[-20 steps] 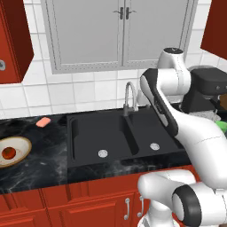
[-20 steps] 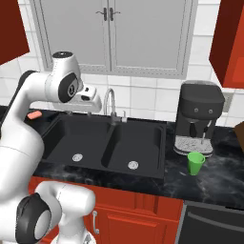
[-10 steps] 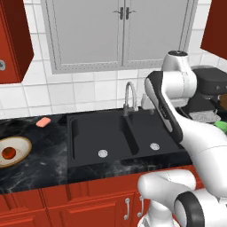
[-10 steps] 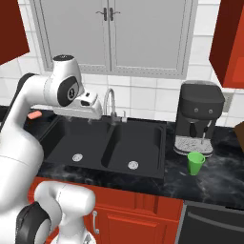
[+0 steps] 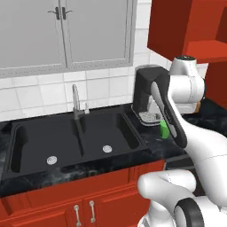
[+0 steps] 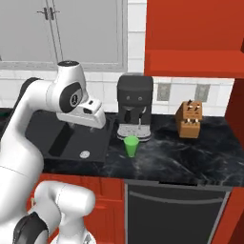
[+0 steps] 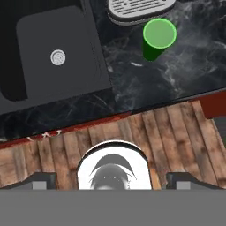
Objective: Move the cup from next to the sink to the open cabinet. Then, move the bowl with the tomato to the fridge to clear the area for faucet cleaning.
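Observation:
The green cup [image 7: 158, 37] stands upright on the black counter, right of the sink [image 7: 53, 57] and just in front of the coffee machine's drip tray. It also shows as the cup [image 6: 131, 145] and, half hidden by my arm, the cup [image 5: 164, 129]. My gripper [image 7: 112, 180] hangs open and empty high over the counter's front edge, well short and left of the cup. The open red cabinet [image 6: 190, 33] is on the wall above and right of the cup. The silver faucet [image 5: 76, 99] rises behind the sink. Bowl, tomato and fridge are out of view.
A black coffee machine [image 6: 135, 107] stands directly behind the cup. A brown knife block [image 6: 189, 119] sits further right on the counter [image 6: 181, 162]. Grey double-door cabinets [image 5: 66, 31] hang over the sink. A dishwasher front [image 6: 176, 209] is below the counter.
The base has driven to the right, so the whole scene shifted left; the bowl and sponge left the picture and the red cabinet and knife block came in. My hand now points down.

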Motion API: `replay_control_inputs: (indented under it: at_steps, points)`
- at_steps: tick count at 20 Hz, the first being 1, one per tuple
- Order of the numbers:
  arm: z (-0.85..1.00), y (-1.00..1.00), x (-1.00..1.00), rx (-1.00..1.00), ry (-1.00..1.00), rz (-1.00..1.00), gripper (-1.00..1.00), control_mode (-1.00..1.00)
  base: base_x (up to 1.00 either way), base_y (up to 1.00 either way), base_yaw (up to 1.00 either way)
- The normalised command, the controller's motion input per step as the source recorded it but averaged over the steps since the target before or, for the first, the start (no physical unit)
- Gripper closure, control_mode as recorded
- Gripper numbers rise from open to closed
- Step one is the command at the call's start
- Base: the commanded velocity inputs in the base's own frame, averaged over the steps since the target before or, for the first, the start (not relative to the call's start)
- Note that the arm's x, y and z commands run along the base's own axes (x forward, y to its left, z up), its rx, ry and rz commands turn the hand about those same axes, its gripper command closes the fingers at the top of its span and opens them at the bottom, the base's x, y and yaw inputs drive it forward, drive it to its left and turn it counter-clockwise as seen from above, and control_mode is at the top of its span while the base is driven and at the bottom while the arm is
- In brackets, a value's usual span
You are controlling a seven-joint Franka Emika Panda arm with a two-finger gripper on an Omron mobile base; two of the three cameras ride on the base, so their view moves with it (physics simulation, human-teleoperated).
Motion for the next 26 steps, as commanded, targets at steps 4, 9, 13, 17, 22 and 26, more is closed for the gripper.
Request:
replay_control_inputs:
  at_steps: [4, 9, 13, 17, 22, 26]
  points:
    - [0.00, 0.00, 0.00, 0.00, 0.00, 0.00, -1.00, 1.00, 0.48, -0.71, -0.06]
    - [0.00, 0.00, 0.00, 0.00, 0.00, 0.00, -1.00, 1.00, 0.50, -0.32, 0.01]
    - [0.00, 0.00, 0.00, 0.00, 0.00, 0.00, -1.00, 1.00, 0.45, -0.21, 0.02]
    - [0.00, 0.00, 0.00, 0.00, 0.00, 0.00, -1.00, 1.00, 0.16, -0.36, 0.07]
    - [-0.18, -0.13, 0.00, 0.04, 0.00, 0.04, -1.00, -1.00, 0.00, -0.18, 0.06]
    - [-0.49, -0.44, 0.00, 0.21, 0.00, 0.06, -1.00, -1.00, 0.00, 0.00, 0.00]
